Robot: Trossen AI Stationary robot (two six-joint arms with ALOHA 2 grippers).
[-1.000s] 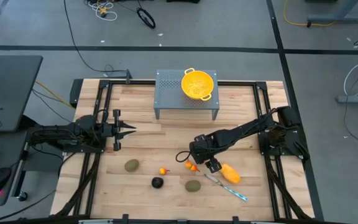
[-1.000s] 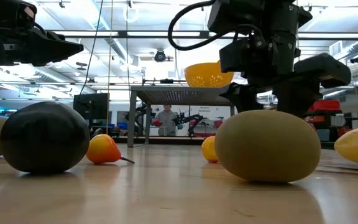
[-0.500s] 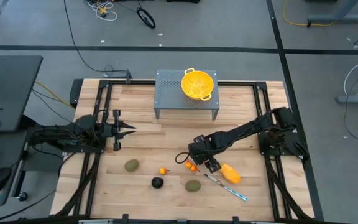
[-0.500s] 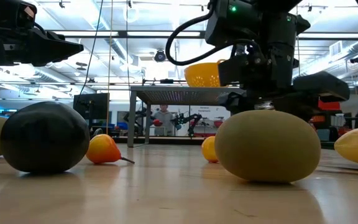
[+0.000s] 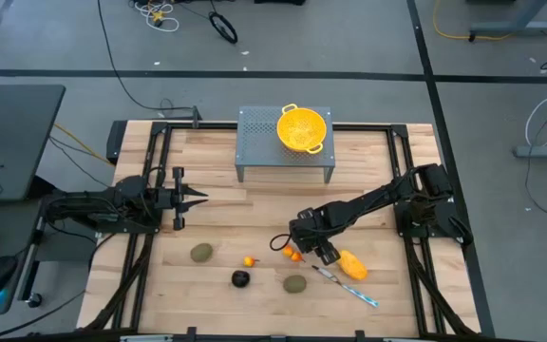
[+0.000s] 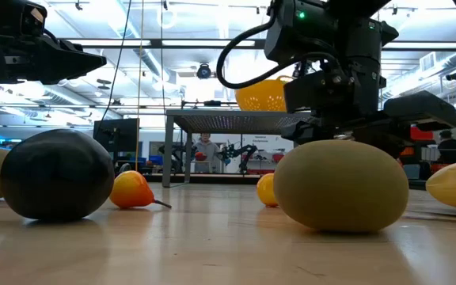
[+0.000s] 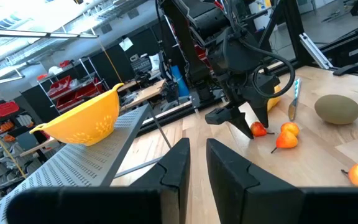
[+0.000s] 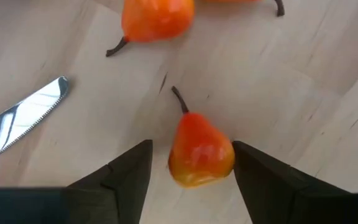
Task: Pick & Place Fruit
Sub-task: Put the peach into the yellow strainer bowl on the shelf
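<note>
My right gripper (image 5: 304, 253) points down over the tiny orange-red pieces (image 5: 292, 254), open. Its two fingers stand on either side of one small orange-red pear (image 8: 201, 152) that lies on its side on the wood. A second small pear (image 8: 157, 15) lies just beyond it. Around them on the table rest the yellow-orange oblong (image 5: 352, 264), two olive-green ovals (image 5: 295, 283) (image 5: 201, 252), the dark ball (image 5: 241, 278) and another orange piece (image 5: 249, 260). My left gripper (image 5: 196, 198) waits level at the table's left, slightly open and empty. My right gripper comes at the small pear from above, fingers pointing down. One finger (image 8: 126, 174) stands clear of it. The other finger (image 8: 260, 171) lies right at the pear's side (image 8: 230, 155), and I cannot tell whether it touches. The pear lies on the table.
The knife (image 5: 347, 285) lies just toward the table's right of the pear, its tip (image 8: 23, 118) close to one finger. The yellow colander (image 5: 303, 128) stands on a grey perforated stand (image 5: 259, 142) at the far middle. Bare wood lies at the near left.
</note>
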